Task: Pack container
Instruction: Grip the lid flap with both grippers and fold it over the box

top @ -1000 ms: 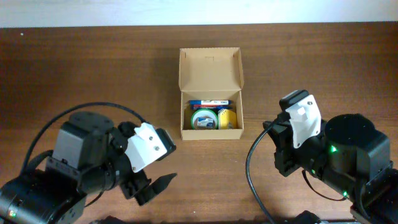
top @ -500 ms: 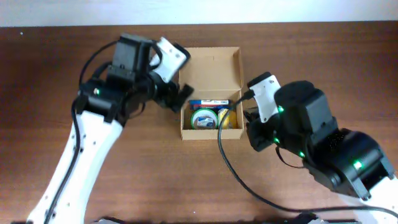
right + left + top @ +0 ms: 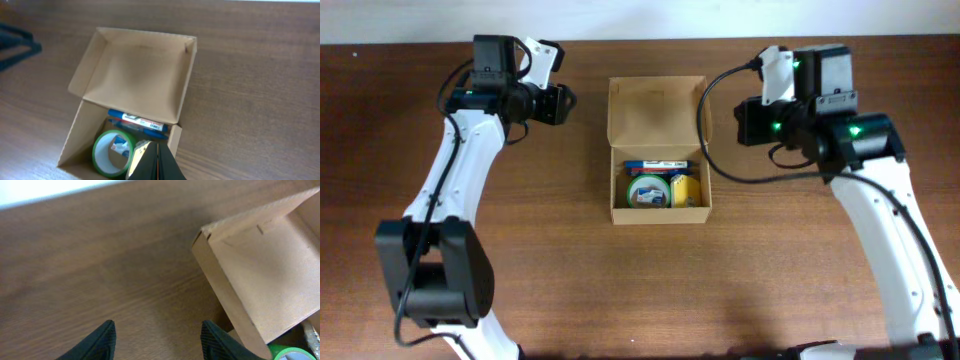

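Observation:
The container (image 3: 658, 205) is a brown cardboard box at the table's middle, its lid (image 3: 658, 108) standing open at the back. Inside lie a green tape roll (image 3: 648, 190), blue pens (image 3: 660, 165) and a yellow item (image 3: 686, 190). My left gripper (image 3: 560, 103) hovers left of the lid. In the left wrist view it (image 3: 157, 330) is open over bare wood, with the lid (image 3: 260, 275) to its right. My right gripper (image 3: 742, 122) hangs right of the lid. The right wrist view shows it (image 3: 157, 149) shut and empty, high above the table, to the container's (image 3: 75, 137) right.
A dark wooden table (image 3: 800, 270) carries only the container. A white wall strip (image 3: 640, 18) runs along the back edge. Both arms reach from the front corners, the left arm (image 3: 440, 200) and right arm (image 3: 880, 220) flanking the container.
Both arms have swung from the front of the table up to the back, ending either side of the open lid. The left jaws have narrowed but still stand apart.

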Robot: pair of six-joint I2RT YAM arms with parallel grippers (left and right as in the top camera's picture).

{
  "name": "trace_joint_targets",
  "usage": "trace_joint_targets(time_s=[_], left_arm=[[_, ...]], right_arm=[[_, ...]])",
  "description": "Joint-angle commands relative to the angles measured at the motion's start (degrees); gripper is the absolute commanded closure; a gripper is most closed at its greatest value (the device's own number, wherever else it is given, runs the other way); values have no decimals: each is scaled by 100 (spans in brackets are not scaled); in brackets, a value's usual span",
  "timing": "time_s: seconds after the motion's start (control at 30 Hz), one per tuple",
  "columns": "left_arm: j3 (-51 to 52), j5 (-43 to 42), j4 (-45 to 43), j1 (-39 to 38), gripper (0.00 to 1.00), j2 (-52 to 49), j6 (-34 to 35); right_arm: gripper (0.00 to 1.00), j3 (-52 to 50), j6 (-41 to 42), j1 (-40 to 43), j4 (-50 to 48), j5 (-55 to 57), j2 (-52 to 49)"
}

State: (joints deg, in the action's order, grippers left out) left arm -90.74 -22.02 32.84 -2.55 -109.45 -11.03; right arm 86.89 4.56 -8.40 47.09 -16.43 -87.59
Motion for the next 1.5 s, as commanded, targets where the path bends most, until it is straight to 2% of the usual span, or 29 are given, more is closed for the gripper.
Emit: trace_joint_targets(time_s=[0.0, 0.1, 0.2, 0.23, 0.27, 0.47, 0.53, 0.67, 0.83, 1.0, 1.13, 1.27, 1.47], left_arm=[[-22, -271, -101, 9, 62, -243, 118], [-22, -297, -188, 4, 76, -546, 140], [-22, -929, -468, 4, 93, -796, 175], [-22, -1001, -584, 4, 98, -866, 494], [-20, -999, -680, -2, 98, -933, 874], [-20, -1038, -1064, -83, 98, -1486, 1812], [-20, -1502, -1300, -83, 98, -1655, 1880], [-20, -1624, -1626, -96, 98, -1718, 2365], [-20, -1633, -1722, -431, 98, -1718, 2494], [-22, -1633, -1744, -570, 98, -1718, 2518], [-33, -1952, -1744, -557, 98, -1718, 2514], [-238, -2415, -1742, -450, 98, -1694, 2509], [-393, -2579, -1744, -426, 98, -1261, 2420]], right_arm=[[96, 68, 94, 254, -142, -568, -278], [97, 66, 197, 442, -413, -592, -719], [96, 66, 267, 518, -678, -586, -1141], [96, 66, 374, 542, -765, -592, -1276], [96, 66, 509, 588, -887, -590, -1436], [96, 66, 866, 800, -1443, -614, -2168], [96, 66, 951, 815, -1611, -765, -2446], [96, 66, 1193, 815, -2013, -1193, -2992], [96, 66, 1565, 815, -2599, -1915, -3519], [96, 66, 1589, 728, -2848, -2629, -3718], [96, 68, 1585, 706, -2962, -3222, -3720], [96, 68, 1585, 848, -3558, -4299, -3670], [96, 70, 1480, 881, -3580, -4642, -3134]])
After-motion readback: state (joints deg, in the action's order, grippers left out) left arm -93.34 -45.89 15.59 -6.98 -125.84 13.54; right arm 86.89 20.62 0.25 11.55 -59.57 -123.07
